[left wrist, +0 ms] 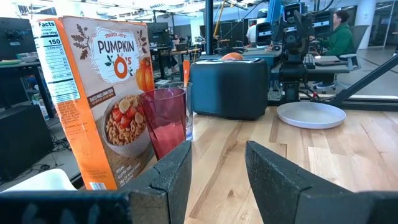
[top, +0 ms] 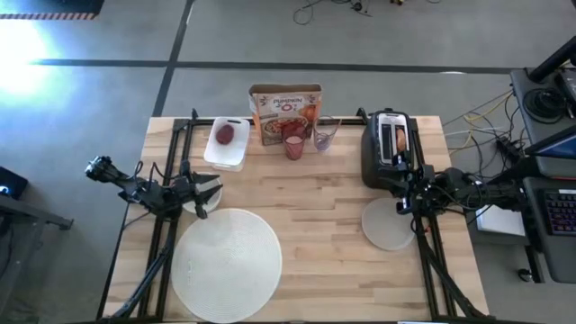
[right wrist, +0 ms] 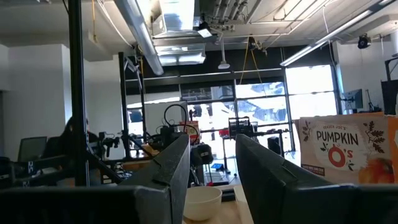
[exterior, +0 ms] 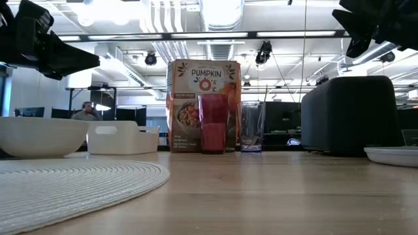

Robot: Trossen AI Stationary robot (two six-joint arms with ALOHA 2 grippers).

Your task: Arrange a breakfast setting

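A big round white woven mat lies at the near left. A small white bowl (top: 205, 194) stands just beyond it, also in the low view (exterior: 39, 136). A small pale plate (top: 389, 225) lies at the right. A pink cup (top: 294, 146) stands by the cereal box. A dark-red fruit (top: 225, 135) lies in a white tray. A browned bread ring (top: 399, 139) sticks out of the toaster's slot. The spoon stands in the clear glass. My left gripper (left wrist: 217, 180) is open and empty above the bowl. My right gripper (right wrist: 211, 171) is open and empty above the small plate's far edge.
A cereal box (top: 286, 112) stands at the far middle, with a clear glass (top: 324, 137) to the right of the cup. A black toaster (top: 389, 148) stands at the far right and a white tray (top: 227, 144) at the far left. Bare wood lies between the mat and the small plate.
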